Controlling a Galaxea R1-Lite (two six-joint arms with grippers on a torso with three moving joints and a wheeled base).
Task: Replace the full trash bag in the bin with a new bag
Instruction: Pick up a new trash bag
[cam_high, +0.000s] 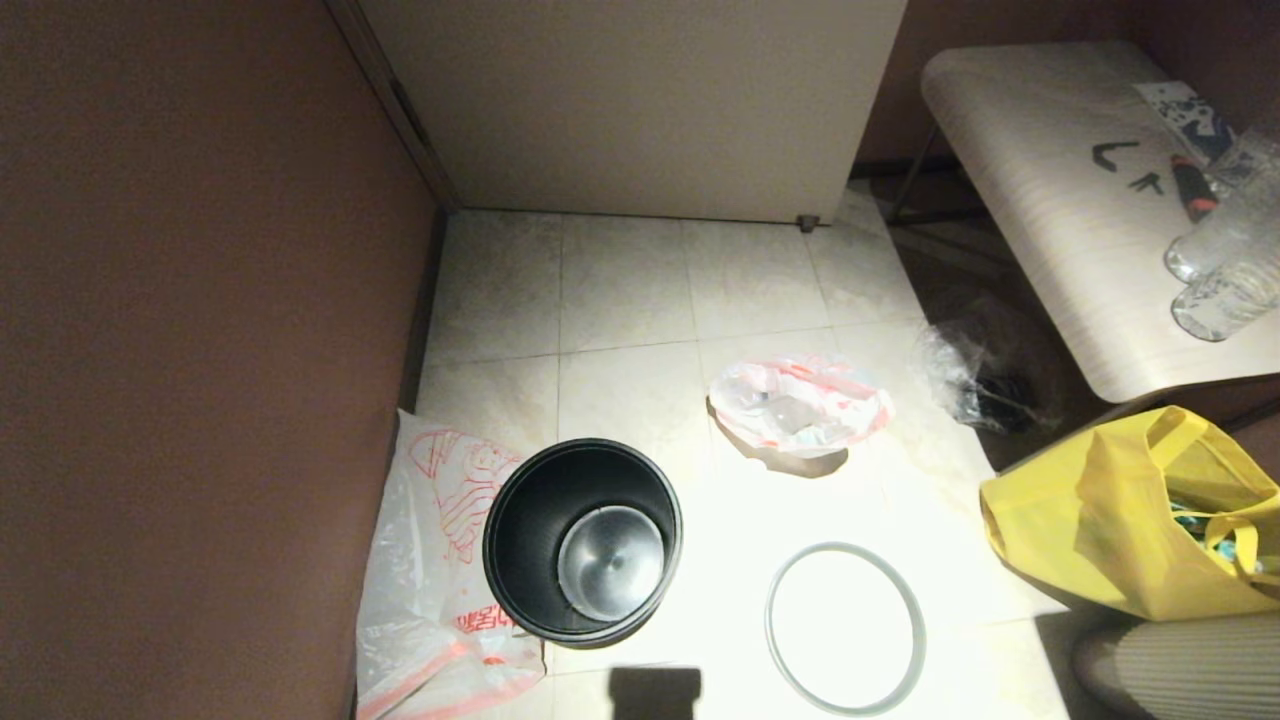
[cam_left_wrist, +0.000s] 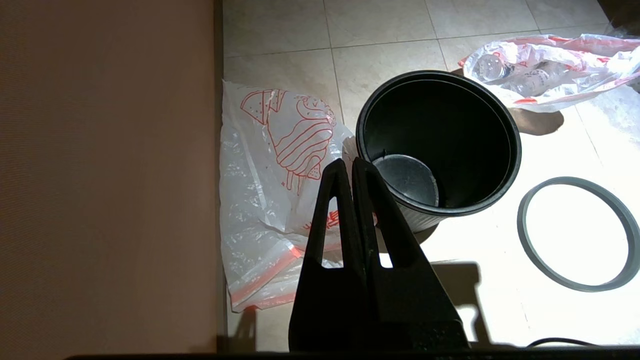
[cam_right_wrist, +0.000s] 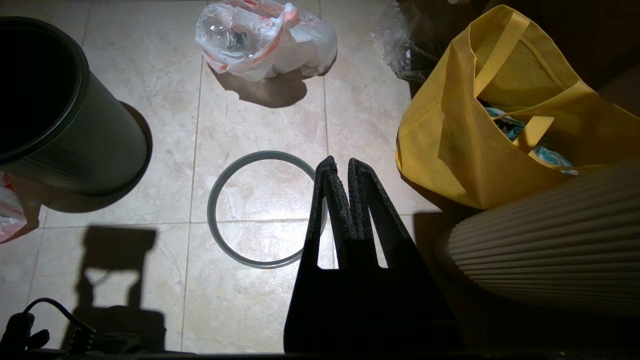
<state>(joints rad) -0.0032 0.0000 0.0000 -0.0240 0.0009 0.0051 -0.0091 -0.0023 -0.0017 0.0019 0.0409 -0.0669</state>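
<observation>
bin (cam_high: 583, 540) empty, new bag (cam_high: 430, 580) flat beside it; left gripper (cam_left_wrist: 348, 165) and right gripper (cam_right_wrist: 340, 167) closed, empty; thin film risks slipping.

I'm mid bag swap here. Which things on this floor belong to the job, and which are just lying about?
Job:
- bin, upright, no bag in it
- grey ring rim, flat on the tiles, off the bin
- full trash bag, on the floor beyond the bin
- new bag, flat between bin and wall

Lying about:
- yellow tote
- clear plastic wrap
- side table
</observation>
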